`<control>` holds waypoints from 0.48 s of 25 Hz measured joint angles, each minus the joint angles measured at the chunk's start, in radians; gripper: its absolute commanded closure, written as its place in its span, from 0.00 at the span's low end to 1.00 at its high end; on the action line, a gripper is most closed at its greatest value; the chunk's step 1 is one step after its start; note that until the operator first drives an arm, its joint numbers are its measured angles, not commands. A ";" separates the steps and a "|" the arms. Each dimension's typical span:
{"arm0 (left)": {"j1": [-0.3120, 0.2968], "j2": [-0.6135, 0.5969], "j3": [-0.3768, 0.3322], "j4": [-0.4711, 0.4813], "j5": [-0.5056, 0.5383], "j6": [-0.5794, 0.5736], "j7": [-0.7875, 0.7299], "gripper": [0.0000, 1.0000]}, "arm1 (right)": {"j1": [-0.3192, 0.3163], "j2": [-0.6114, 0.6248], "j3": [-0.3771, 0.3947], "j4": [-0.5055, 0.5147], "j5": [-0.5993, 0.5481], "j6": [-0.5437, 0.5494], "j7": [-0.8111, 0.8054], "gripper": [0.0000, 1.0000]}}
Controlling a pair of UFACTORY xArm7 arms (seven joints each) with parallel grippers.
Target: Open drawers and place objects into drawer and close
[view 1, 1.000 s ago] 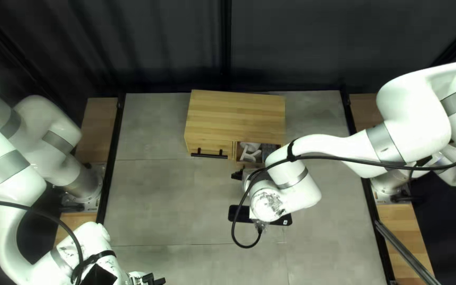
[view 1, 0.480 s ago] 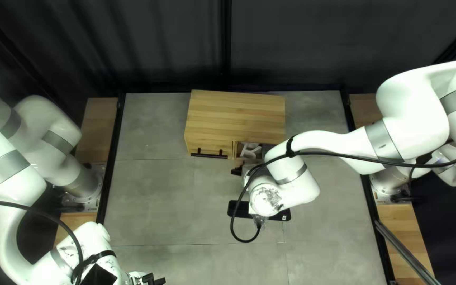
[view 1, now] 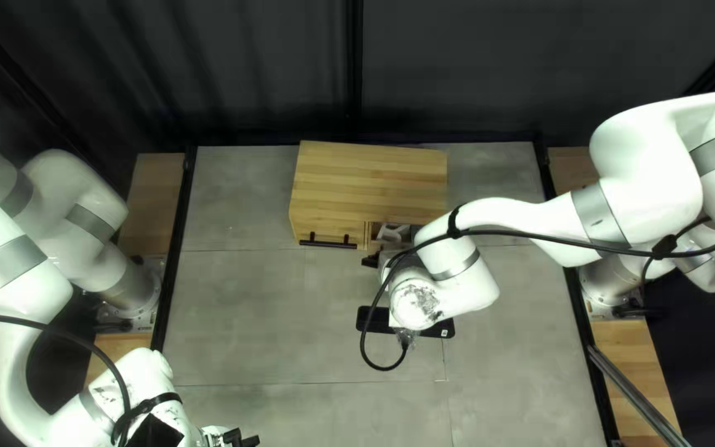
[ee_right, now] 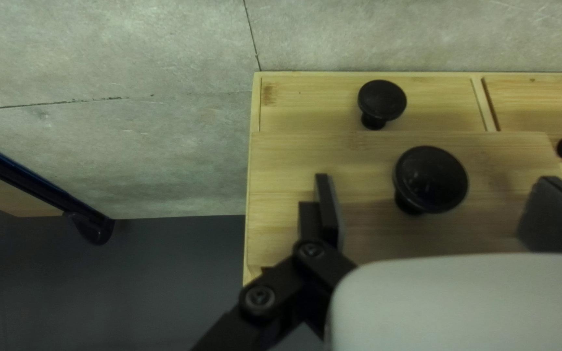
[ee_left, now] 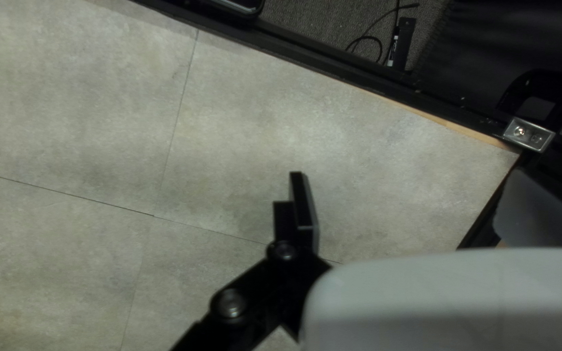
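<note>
- Toward the far edge of the table (view 1: pixel 250 319) sits the cabinet (view 1: pixel 370 178), pale wood with a striped grain and a flat top; its near face carries a black bar handle (view 1: pixel 328 241) at the left.
- Right of that handle, the drawer (view 1: pixel 367 235) stands pulled out, white contents (view 1: pixel 392 233) showing inside; the right arm (view 1: pixel 457 281) hides part of it, so I can't make out their full shape.
- Two round black knobs show in the right wrist view: one knob (ee_right: pixel 430 179) on the front that stands out, the other knob (ee_right: pixel 382 101) on a front set farther back.
- Right gripper (view 1: pixel 370 260), at the near side of the drawer: fingers wide apart, the first knob in the gap between them with neither finger touching it, nothing held.
- Left gripper (view 1: pixel 247 439), at the near left of the table, well apart from the cabinet: fingers spread wide, bare table surface between them, nothing held.
- Past the table's black rim in the left wrist view lies a black strip (ee_left: pixel 403 42) with white print, beside a thin cable (ee_left: pixel 369 39).
- Below the right arm's wrist, a black panel (view 1: pixel 366 319) bears a small white mark.
</note>
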 measured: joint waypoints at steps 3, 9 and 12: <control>0.000 0.000 0.000 0.000 0.000 0.000 0.000 0.00 | -0.007 -0.004 -0.006 -0.011 -0.006 -0.011 -0.002 0.00; 0.000 0.000 0.000 0.000 0.000 0.000 0.000 0.00 | -0.017 -0.013 -0.016 -0.024 -0.018 -0.022 -0.010 0.00; 0.000 0.000 0.000 0.000 0.000 0.000 0.000 0.00 | -0.020 -0.020 -0.021 -0.031 -0.024 -0.026 -0.011 0.00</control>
